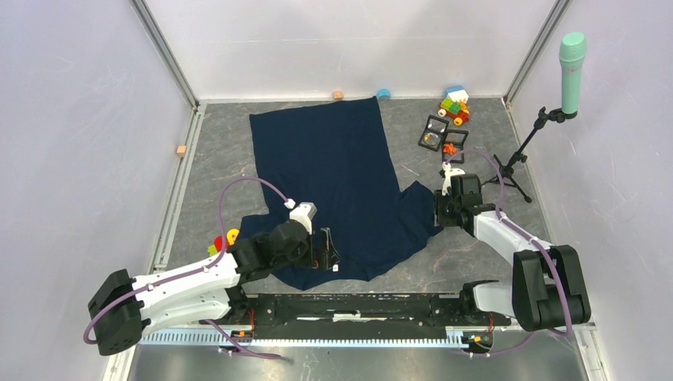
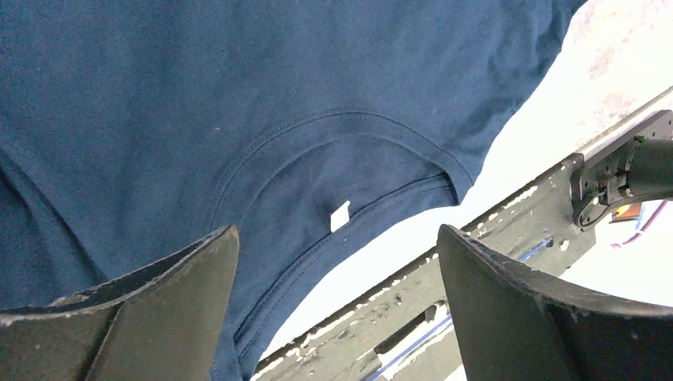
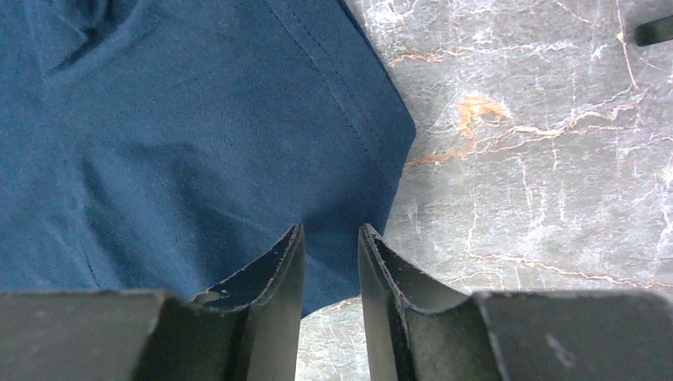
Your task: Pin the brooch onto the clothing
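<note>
Grey marbled desk [image 1: 214,159] inside white walls, and we sweep from the left: a small tan block [image 1: 181,149] sits at the left edge, a red-and-yellow toy [image 1: 226,236] peeks out beside the left arm, and then the left pincer [image 1: 325,250] hangs low over the neckline, jaws spread as wide as they go with nothing in them. Its own camera shows that left pincer [image 2: 335,238] framing the collar seam and a little white label [image 2: 340,216], blank as far as I can read, no brand, no lettering. Centre frame, the clothing [image 1: 333,175], a navy shirt, lies spread flat from the upper middle down to the arms' bases, one sleeve flopped out to the right. On that sleeve's edge sits the right pincer [image 1: 440,210]; up close the right pincer [image 3: 329,234] shows only a narrow gap between its jaws, hem under the tips, and I see no cloth pinched there. Further right, two black frames [image 1: 435,132] with something orange by them, toy blocks [image 1: 454,105], then a teal microphone [image 1: 571,55] on its stand. No brooch I can name for certain, and neither pincer has one. My read: we're at the laying-out stage, pinning not begun. Next comes finding and fetching the brooch, probably from that upper-right cluster, with the right arm nearest.
</note>
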`<control>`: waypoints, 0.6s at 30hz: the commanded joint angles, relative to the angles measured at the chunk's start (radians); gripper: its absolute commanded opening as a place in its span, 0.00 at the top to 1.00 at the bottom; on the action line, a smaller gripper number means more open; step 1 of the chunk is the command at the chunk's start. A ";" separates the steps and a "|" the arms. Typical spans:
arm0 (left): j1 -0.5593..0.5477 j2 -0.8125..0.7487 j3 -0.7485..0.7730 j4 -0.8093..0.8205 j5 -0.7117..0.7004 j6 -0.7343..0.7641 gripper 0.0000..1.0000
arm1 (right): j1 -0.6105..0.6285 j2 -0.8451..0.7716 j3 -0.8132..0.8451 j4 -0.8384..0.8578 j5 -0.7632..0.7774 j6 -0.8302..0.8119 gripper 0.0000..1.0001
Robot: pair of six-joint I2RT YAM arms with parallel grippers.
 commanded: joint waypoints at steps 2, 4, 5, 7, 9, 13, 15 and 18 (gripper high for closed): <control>-0.006 -0.032 -0.009 0.037 -0.005 -0.012 0.00 | 0.025 -0.040 0.002 0.006 0.090 0.025 0.63; -0.006 -0.032 -0.006 0.030 -0.008 -0.011 0.00 | 0.027 -0.059 0.009 -0.006 0.106 0.023 0.60; -0.006 -0.033 -0.006 0.030 -0.008 -0.012 0.00 | 0.028 -0.066 0.014 -0.015 0.120 0.021 0.60; -0.005 -0.032 -0.006 0.030 -0.009 -0.012 0.00 | 0.027 -0.071 0.019 -0.029 0.147 0.016 0.59; -0.006 -0.029 -0.006 0.030 -0.010 -0.012 0.00 | 0.028 -0.066 0.016 -0.031 0.156 0.013 0.59; -0.005 -0.027 -0.007 0.030 -0.011 -0.014 0.00 | 0.027 -0.055 0.002 -0.020 0.150 0.014 0.59; -0.006 -0.029 -0.009 0.030 -0.012 -0.017 0.00 | 0.027 -0.049 -0.006 -0.013 0.135 0.013 0.60; -0.006 -0.031 -0.010 0.033 -0.015 -0.020 0.00 | 0.027 -0.044 -0.022 0.006 0.110 0.016 0.63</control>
